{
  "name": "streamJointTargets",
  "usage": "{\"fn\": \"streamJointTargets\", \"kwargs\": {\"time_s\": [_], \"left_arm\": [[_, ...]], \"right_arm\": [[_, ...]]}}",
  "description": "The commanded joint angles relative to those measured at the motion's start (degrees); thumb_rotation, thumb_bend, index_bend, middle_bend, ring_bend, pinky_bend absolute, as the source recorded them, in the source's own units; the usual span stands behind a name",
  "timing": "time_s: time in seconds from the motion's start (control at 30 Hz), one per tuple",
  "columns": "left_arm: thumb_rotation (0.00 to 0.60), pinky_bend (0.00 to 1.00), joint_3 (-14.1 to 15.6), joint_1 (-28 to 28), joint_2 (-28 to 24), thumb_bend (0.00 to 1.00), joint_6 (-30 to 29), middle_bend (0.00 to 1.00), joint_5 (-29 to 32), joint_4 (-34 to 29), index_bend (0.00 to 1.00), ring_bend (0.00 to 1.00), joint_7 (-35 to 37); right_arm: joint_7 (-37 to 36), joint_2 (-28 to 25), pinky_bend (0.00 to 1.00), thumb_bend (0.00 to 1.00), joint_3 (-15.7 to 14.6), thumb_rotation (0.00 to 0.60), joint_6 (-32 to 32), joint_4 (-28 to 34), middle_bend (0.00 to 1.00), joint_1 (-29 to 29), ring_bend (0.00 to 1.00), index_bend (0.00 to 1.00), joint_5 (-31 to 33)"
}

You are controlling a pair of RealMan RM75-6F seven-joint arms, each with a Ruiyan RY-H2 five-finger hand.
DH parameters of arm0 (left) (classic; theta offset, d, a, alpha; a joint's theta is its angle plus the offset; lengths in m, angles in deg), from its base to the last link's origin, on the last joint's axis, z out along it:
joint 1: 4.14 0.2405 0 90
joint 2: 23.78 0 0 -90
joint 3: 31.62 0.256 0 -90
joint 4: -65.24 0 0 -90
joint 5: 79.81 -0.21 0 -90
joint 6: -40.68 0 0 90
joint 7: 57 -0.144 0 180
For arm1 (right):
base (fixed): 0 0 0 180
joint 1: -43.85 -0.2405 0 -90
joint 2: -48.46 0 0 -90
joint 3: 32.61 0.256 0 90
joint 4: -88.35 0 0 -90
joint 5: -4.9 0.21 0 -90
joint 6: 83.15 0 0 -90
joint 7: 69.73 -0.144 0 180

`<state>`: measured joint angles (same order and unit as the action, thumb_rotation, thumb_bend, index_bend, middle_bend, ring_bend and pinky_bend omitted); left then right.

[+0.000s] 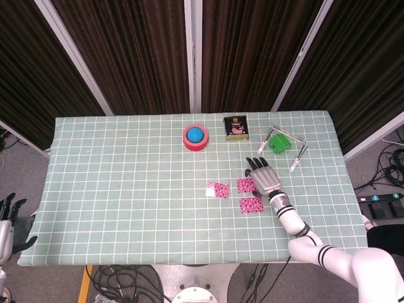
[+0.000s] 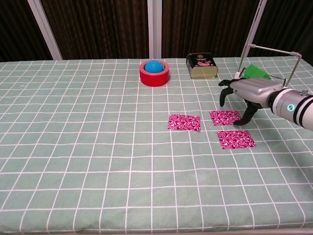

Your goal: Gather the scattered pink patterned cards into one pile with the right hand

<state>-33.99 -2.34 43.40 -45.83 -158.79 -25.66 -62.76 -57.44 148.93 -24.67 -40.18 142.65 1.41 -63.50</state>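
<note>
Three pink patterned cards lie apart on the green checked cloth. The left card point(image 1: 218, 189) point(image 2: 184, 122) shows a white corner in the head view. The middle card point(image 1: 245, 185) point(image 2: 225, 117) lies to its right, and the near card point(image 1: 251, 205) point(image 2: 236, 139) sits just in front of the middle one. My right hand point(image 1: 264, 177) point(image 2: 245, 92) hovers at the middle card's right edge with fingers spread and pointing down, holding nothing. One fingertip point(image 2: 243, 120) reaches down beside that card's right edge. My left hand point(image 1: 7, 218) hangs off the table's left side, fingers apart.
A red tape roll with a blue ball in it point(image 1: 195, 137) point(image 2: 154, 72) stands at the back. To its right is a dark tin point(image 1: 235, 128) point(image 2: 200, 65). A green block under a wire frame point(image 1: 278, 143) point(image 2: 256, 74) sits just behind my right hand.
</note>
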Motion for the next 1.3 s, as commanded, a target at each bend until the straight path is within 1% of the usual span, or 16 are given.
{"fn": "streamJointTargets", "kwargs": {"time_s": [0.03, 0.43, 0.6, 0.67, 1.07, 1.13, 1.3], "left_arm": [[0.600, 0.15, -0.01, -0.03, -0.01, 0.08, 0.10, 0.16, 0.09, -0.04, 0.22, 0.11, -0.05], [0.600, 0.15, -0.04, -0.11, 0.03, 0.08, 0.07, 0.16, -0.17, 0.21, 0.22, 0.11, 0.38], [0.600, 0.15, -0.07, -0.12, 0.07, 0.08, 0.13, 0.16, -0.13, 0.42, 0.22, 0.11, 0.59], [0.600, 0.15, -0.06, -0.19, 0.11, 0.08, 0.19, 0.16, -0.26, 0.46, 0.22, 0.11, 0.69], [0.600, 0.15, -0.02, 0.02, 0.06, 0.08, 0.04, 0.16, -0.07, 0.41, 0.22, 0.11, 0.70], [0.600, 0.15, -0.04, 0.01, 0.07, 0.08, 0.02, 0.16, -0.09, 0.38, 0.22, 0.11, 0.65], [0.600, 0.15, -0.04, -0.05, 0.06, 0.08, 0.01, 0.16, -0.23, 0.35, 0.22, 0.11, 0.56]], "right_arm": [[-0.58, 0.52, 0.00, 0.11, 0.11, 0.597, -0.48, -0.64, 0.01, -0.33, 0.00, 0.35, -0.20], [-0.02, 0.30, 0.00, 0.11, 0.63, 0.600, -1.54, 0.35, 0.02, 0.13, 0.00, 0.34, 1.92], [0.88, -0.72, 0.00, 0.10, 0.82, 0.546, -1.46, 1.98, 0.02, 0.33, 0.00, 0.31, 2.76], [1.41, -0.70, 0.00, 0.10, 0.99, 0.534, -1.78, 1.94, 0.02, 0.22, 0.00, 0.31, 3.46], [2.59, 0.72, 0.00, 0.10, 1.60, 0.531, -4.71, -0.64, 0.01, -1.31, 0.00, 0.31, 6.14], [2.36, 0.78, 0.00, 0.10, 1.65, 0.529, -4.74, -0.85, 0.02, -1.34, 0.00, 0.33, 6.21], [1.78, 0.66, 0.00, 0.14, 1.50, 0.537, -4.00, -0.78, 0.04, -1.07, 0.00, 0.43, 5.70]]}}
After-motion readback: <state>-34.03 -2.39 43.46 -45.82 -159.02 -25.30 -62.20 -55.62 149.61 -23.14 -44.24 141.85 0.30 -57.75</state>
